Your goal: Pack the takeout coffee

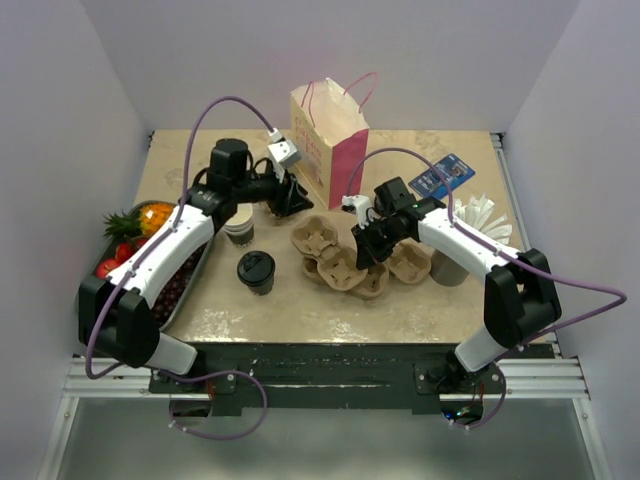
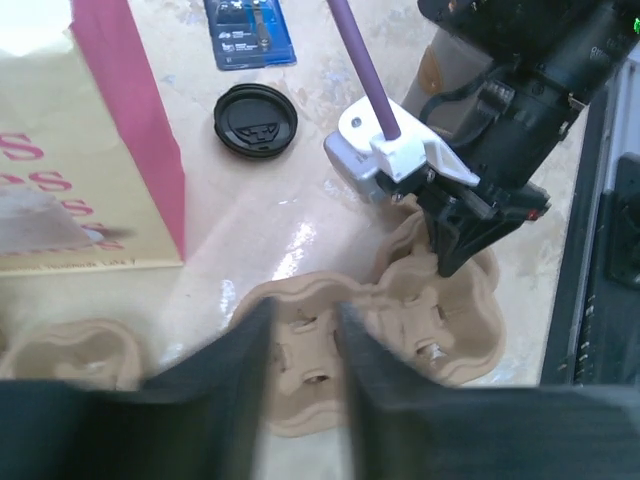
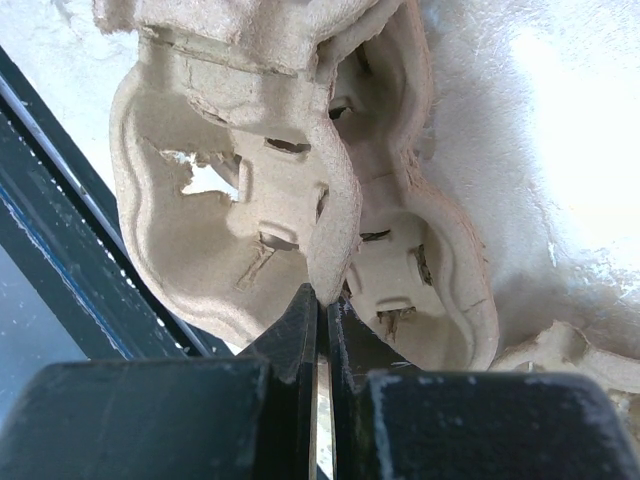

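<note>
The takeout coffee (image 1: 256, 271), a dark-banded cup with a black lid, stands upright at the front left of the table, apart from both grippers. My right gripper (image 1: 365, 248) is shut on the rim of a brown pulp cup carrier (image 1: 341, 268); the wrist view shows its jaws (image 3: 322, 300) pinching that carrier's (image 3: 220, 220) raised edge above a second carrier (image 3: 430, 280). My left gripper (image 1: 292, 197) is open and empty beside the bag, with the carrier (image 2: 300, 365) held by my right gripper seen between its fingers (image 2: 245, 350).
A pink and cream paper bag (image 1: 330, 145) stands at the back. Stacked lidless cups (image 1: 239, 230) stand behind the coffee. A fruit tray (image 1: 130, 250) sits at the left. A loose black lid (image 2: 256, 120), a blue packet (image 1: 441, 176) and white napkins (image 1: 482, 217) lie to the right.
</note>
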